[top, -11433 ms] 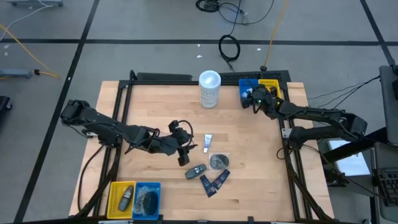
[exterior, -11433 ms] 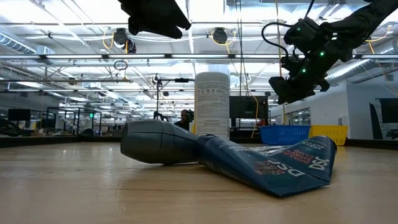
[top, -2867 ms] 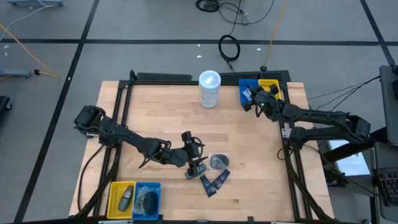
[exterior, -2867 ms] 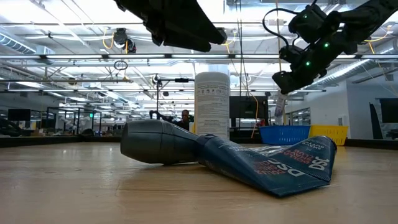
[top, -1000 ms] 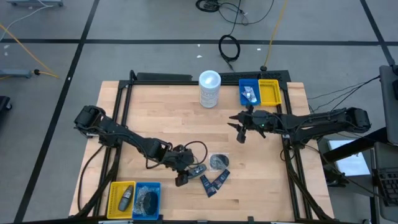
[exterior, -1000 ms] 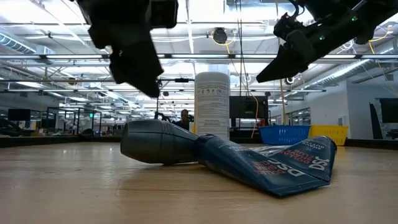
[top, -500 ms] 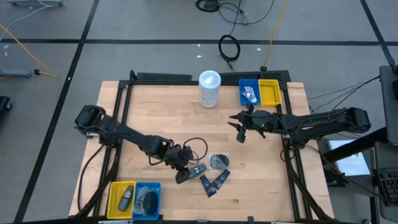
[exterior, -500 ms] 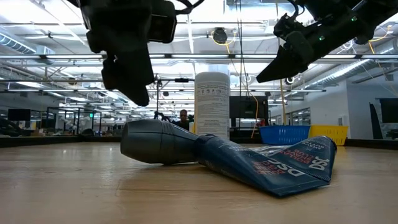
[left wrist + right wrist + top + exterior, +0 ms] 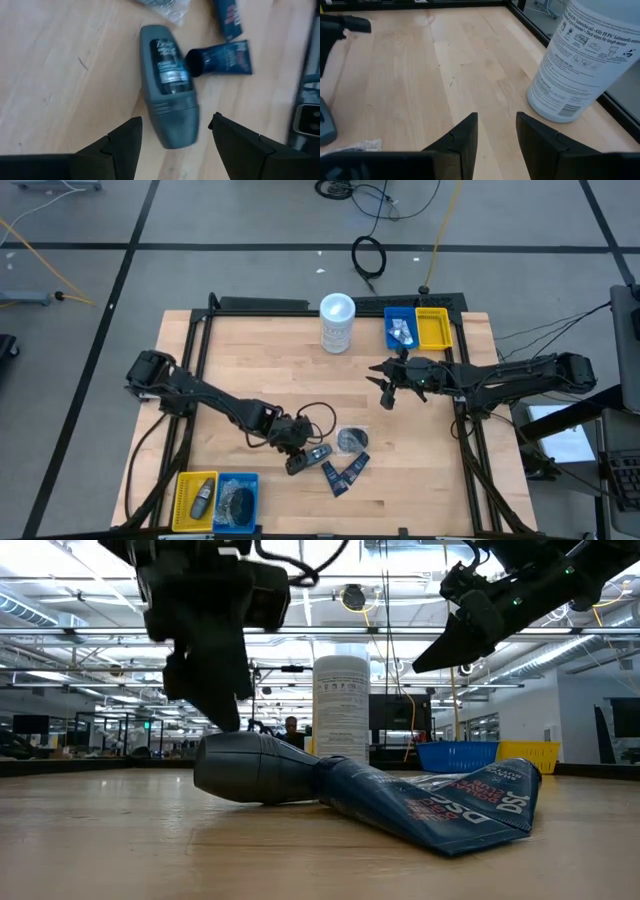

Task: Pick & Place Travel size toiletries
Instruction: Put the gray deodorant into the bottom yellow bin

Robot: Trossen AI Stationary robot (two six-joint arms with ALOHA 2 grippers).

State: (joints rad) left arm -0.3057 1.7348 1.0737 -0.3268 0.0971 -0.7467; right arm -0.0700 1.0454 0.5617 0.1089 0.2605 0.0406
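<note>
Your left gripper (image 9: 172,137) hangs wide open, empty, over the grey bottle (image 9: 167,85) lying on the table (image 9: 250,370) beside the navy sachets (image 9: 222,57). Its rounded body could roll aside when you close. Right gripper (image 9: 385,388) waits open, empty.

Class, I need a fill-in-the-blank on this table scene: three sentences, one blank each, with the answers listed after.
1. The left end effector hangs open over the dark grey ____.
2. The right end effector holds ____.
3. The tall white canister stands ____ on the table.

Missing words: bottle; nothing; upright
</note>
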